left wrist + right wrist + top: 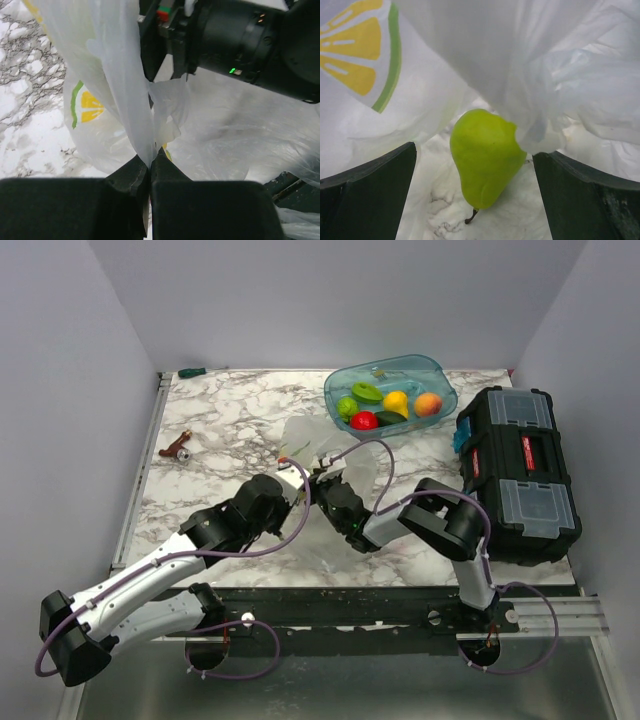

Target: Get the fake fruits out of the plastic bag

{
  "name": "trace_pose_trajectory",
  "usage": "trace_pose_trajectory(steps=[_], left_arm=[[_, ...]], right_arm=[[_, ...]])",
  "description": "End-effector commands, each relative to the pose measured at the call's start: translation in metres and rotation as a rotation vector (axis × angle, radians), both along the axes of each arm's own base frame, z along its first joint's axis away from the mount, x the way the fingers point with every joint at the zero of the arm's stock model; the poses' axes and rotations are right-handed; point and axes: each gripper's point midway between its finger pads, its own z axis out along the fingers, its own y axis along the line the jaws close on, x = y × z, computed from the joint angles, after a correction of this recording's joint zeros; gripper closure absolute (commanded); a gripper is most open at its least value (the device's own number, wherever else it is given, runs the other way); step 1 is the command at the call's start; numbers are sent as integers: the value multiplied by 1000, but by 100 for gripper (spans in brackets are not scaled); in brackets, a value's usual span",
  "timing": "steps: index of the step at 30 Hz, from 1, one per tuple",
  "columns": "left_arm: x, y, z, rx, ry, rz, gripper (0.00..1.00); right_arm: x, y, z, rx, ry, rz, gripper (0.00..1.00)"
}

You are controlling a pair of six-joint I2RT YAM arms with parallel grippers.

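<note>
While the left gripper point(150, 167) pinched a fold of the plastic bag point(115, 70) between closed jaws, the right gripper point(475, 152) stood wide open under the bag's film, a yellow-green pear point(487, 145) lying between its fingers (touching neither). Other fake fruits point(364, 420) sat in the teal tub point(440, 380) at the far side of the table point(220, 430).

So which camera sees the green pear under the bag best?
The right wrist camera: the yellow-green pear fills the middle, stem down, between the fingers of the open right tool, under the plastic bag. The top and left wrist views show only bag there.
</note>
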Motion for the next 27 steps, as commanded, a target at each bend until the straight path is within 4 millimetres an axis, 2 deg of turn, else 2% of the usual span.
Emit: trace_pose_trajectory(steps=[1,7,10,14,20,22,27], left_arm=[[-5,-15,8,-55,-13,-79,100],[-8,-21,9,-71,1,-108,100],[-10,-23,8,-74,9,-114,100],[-11,-23,8,-77,10,-118,100],[-8,-15,7,-59,2,-79,100],[-7,-13,8,-55,-1,-67,100],[-5,-10,9,-48,-9,-50,100]], right_arm=[[14,9,-5,28,-43,-68,0],[36,28,-30,14,-41,-131,0],[49,39,-53,-43,5,-178,3],[61,42,-54,-36,39,-252,6],[55,41,-48,-51,4,-208,33],[53,38,-44,-64,-8,-199,45],[44,26,-37,-89,-36,-175,52]])
